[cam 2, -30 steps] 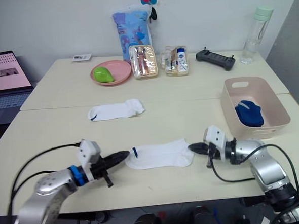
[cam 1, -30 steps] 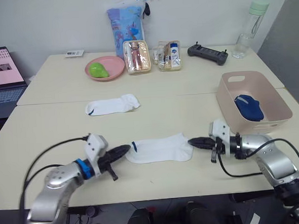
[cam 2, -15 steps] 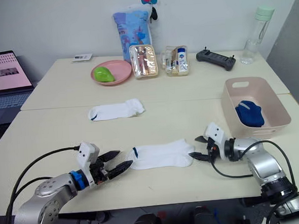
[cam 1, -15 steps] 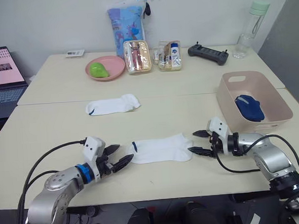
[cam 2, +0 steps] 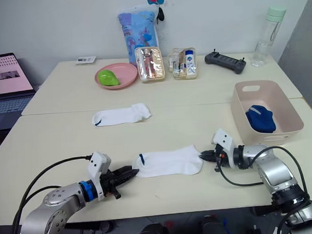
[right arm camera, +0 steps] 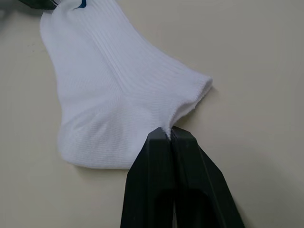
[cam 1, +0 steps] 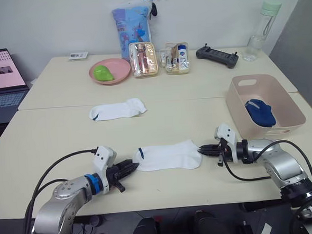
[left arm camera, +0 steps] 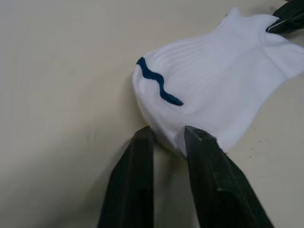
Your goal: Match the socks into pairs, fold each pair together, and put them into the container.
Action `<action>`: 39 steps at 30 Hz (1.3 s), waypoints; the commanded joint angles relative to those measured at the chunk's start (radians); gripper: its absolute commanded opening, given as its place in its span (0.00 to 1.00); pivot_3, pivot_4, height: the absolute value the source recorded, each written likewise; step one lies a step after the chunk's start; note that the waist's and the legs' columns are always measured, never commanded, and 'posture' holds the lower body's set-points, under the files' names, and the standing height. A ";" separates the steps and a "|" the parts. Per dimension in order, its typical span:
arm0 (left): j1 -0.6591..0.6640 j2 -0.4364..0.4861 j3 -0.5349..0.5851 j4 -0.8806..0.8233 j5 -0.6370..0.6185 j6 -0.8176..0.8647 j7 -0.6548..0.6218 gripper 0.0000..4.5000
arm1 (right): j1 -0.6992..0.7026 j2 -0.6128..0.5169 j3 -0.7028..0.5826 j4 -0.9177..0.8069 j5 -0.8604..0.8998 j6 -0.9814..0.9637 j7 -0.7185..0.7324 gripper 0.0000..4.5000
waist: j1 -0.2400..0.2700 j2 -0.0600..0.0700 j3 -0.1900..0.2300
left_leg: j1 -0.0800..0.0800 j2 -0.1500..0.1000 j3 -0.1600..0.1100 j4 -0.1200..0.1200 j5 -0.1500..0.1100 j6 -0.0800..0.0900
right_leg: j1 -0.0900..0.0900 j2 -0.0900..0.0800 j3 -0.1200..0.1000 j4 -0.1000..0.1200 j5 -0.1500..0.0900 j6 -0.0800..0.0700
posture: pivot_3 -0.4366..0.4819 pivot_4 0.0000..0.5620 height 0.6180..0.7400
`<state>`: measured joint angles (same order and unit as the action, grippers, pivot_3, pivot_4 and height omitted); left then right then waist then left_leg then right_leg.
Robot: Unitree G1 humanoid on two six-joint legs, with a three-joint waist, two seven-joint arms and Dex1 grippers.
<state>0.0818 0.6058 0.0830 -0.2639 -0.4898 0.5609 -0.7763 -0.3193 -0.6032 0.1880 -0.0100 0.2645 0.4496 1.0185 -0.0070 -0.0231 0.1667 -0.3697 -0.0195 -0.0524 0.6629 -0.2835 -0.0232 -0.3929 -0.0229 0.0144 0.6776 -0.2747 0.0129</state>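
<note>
**Both grippers pinch the ends of the near white sock**

At the left of the desk's [cam 1: 51, 128] near edge, the left gripper [cam 1: 131, 166] lies low on the surface with its fingers [left arm camera: 137, 156] nearly closed on the toe end of a white sock [cam 1: 168, 155], a fold of the fabric caught between them just below the wavy dark toe mark. The sock lies flat along the near edge, toe toward the left arm.

At its other end the right gripper [cam 1: 204, 150] has its fingers [right arm camera: 164, 142] pressed together on a small tuck of the hem. Held at both ends like this, the sock looks ready to be lifted without sagging or bunching, probably so it can be carried over and laid on its match.

That match, a second white sock [cam 1: 117, 109], lies flat farther back, near the seam where the two desk tops meet, well apart from both grippers.

Along the right edge sits the pink tub [cam 1: 289, 123], with a bundle of blue socks [cam 1: 260, 112] already inside, so at least part of the blue set appears done and the white pair is what remains on the desk.

Along the far edge stand a pink plate [cam 1: 121, 68] holding something green, two clear pouches [cam 1: 143, 59], a black controller [cam 1: 216, 57] and a water bottle [cam 1: 262, 28], all away from the work.
</note>
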 commanded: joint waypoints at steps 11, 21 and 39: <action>0.100 0.014 0.053 -0.175 -0.120 0.115 0.005 0.00 | 0.016 -0.062 -0.008 -0.142 0.066 0.084 0.095 0.00 | 0.000 0.000 0.000 | 0.000 0.000 -0.001 0.000 0.000 0.000 | 0.000 0.000 0.000 -0.001 0.000 0.000 | 0.48 0.27 1.00; 0.190 0.032 0.080 -0.237 -0.128 0.134 0.041 0.00 | 0.084 -0.134 -0.023 -0.256 0.126 0.180 0.115 0.00 | 0.002 0.000 0.001 | -0.001 0.000 -0.001 0.000 0.000 0.000 | 0.001 0.000 -0.001 -0.003 -0.001 -0.001 | 0.48 0.27 1.00; 0.131 0.058 0.032 -0.165 -0.092 0.093 0.009 0.00 | 0.051 -0.141 0.002 -0.183 0.122 0.186 0.114 0.00 | 0.003 0.000 0.001 | -0.001 0.000 -0.001 -0.001 -0.001 0.000 | 0.002 0.000 -0.001 -0.004 -0.002 -0.001 | 0.48 0.27 1.00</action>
<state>0.2135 0.6636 0.1153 -0.4145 -0.5863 0.6700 -0.7569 -0.2636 -0.7381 0.1972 -0.1810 0.3837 0.6600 1.1294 -0.0039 -0.0232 0.1678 -0.3708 -0.0192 -0.0538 0.6622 -0.2844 -0.0229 -0.3914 -0.0230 0.0129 0.6732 -0.2763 0.0120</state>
